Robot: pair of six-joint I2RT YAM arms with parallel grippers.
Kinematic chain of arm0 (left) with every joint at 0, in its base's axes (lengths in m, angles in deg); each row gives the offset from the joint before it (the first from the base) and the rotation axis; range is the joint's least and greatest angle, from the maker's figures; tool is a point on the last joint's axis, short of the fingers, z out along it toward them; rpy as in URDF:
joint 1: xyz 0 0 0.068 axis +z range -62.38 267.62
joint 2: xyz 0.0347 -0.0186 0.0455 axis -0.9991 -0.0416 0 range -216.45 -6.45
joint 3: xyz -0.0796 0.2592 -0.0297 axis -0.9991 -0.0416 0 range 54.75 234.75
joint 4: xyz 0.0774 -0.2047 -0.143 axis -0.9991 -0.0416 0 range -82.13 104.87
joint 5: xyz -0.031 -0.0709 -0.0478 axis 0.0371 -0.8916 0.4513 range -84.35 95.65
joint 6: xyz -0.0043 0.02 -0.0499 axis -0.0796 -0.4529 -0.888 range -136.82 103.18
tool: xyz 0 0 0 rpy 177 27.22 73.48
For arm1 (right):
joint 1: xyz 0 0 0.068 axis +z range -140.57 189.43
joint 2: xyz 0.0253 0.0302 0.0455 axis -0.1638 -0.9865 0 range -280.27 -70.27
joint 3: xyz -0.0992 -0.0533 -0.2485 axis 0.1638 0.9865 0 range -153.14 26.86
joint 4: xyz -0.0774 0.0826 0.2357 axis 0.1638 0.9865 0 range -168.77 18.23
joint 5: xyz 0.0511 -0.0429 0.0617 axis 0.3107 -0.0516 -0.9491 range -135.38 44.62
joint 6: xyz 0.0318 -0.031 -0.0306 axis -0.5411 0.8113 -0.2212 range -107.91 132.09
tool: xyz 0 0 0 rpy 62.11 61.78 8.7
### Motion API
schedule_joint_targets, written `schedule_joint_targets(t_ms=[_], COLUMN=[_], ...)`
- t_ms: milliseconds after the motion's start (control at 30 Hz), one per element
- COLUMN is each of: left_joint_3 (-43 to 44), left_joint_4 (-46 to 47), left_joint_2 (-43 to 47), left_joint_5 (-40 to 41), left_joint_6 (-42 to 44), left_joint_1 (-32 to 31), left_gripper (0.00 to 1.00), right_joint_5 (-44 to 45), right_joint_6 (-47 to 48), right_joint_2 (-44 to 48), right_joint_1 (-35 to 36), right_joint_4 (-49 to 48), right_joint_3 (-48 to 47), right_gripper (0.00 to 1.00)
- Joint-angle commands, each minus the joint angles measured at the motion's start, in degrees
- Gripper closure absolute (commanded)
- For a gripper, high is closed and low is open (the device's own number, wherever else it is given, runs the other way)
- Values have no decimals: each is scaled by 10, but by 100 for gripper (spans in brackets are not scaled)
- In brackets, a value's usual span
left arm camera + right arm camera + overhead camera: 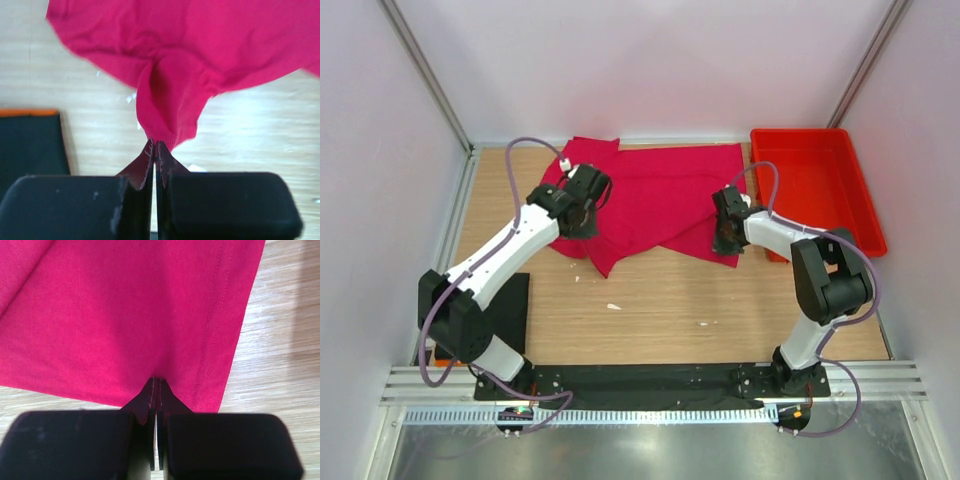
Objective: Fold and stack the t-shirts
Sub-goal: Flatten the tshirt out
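Note:
The crimson-pink t-shirt (pixel 660 195) lies rumpled across the far middle of the table, partly folded over itself. My left gripper (pixel 582 210) is at the shirt's left side. In the left wrist view it (pixel 155 145) is shut on a pinched fold of the crimson cloth (pixel 172 107), which hangs raised above the wood. My right gripper (pixel 727 232) is at the shirt's near right corner. In the right wrist view it (pixel 158 380) is shut on the shirt's edge (pixel 125 315), next to the stitched hem. The black t-shirt (pixel 508 308) lies as a flat rectangle by the left arm.
A red plastic tray (pixel 860 205) stands at the far right, close to the right arm. Small white scraps (pixel 613 306) lie on the wooden table in front of the shirt. Walls and metal posts close in the sides and back.

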Motion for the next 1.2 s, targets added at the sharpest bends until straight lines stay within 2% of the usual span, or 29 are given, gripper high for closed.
schedule_joint_targets(t_ms=[0, 200, 400, 533, 667, 800, 867, 900, 933, 967, 1000, 1033, 1067, 1167], left_joint_3=[-42, -121, -180, -248, -321, -361, -366, -365, -363, -355, -350, -345, -336, -324], left_joint_4=[-16, -18, -36, -24, 0, 1, -9, -19, -24, -25, -24, -22, -13, 45], left_joint_2=[50, 140, 209, 284, 351, 402, 410, 417, 420, 424, 433, 438, 440, 418], left_joint_5=[26, 9, -15, -83, -154, -178, -184, -191, -193, -195, -185, -178, -171, -164], left_joint_6=[-30, -63, -120, -164, -185, -195, -194, -194, -189, -185, -174, -168, -161, -132], left_joint_1=[8, 38, 57, 58, 58, 58, 58, 58, 58, 58, 58, 58, 58, 58], left_gripper=[100, 100, 100, 100, 99, 89, 76, 63, 57, 52, 43, 38, 34, 30], right_joint_5=[15, 57, 114, 152, 202, 117, 71, 59, 49, 40, 37, 31, 28, 21], right_joint_6=[1, 15, -28, -25, 13, 31, 20, 13, 7, -6, -10, -13, -18, -24], right_joint_2=[-16, -23, 72, 148, 180, 215, 197, 186, 167, 138, 121, 107, 96, 49], right_joint_1=[-1, -2, -16, -38, -42, -27, -2, 4, 10, 20, 25, 29, 32, 34], right_joint_4=[3, 75, 166, 201, 242, 192, 147, 136, 129, 114, 108, 102, 88, 85], right_joint_3=[-8, -3, 39, 45, -9, -50, -58, -59, -68, -73, -78, -84, -94, -117], right_gripper=[99, 99, 99, 99, 99, 99, 91, 84, 70, 65, 59, 49, 44, 32])
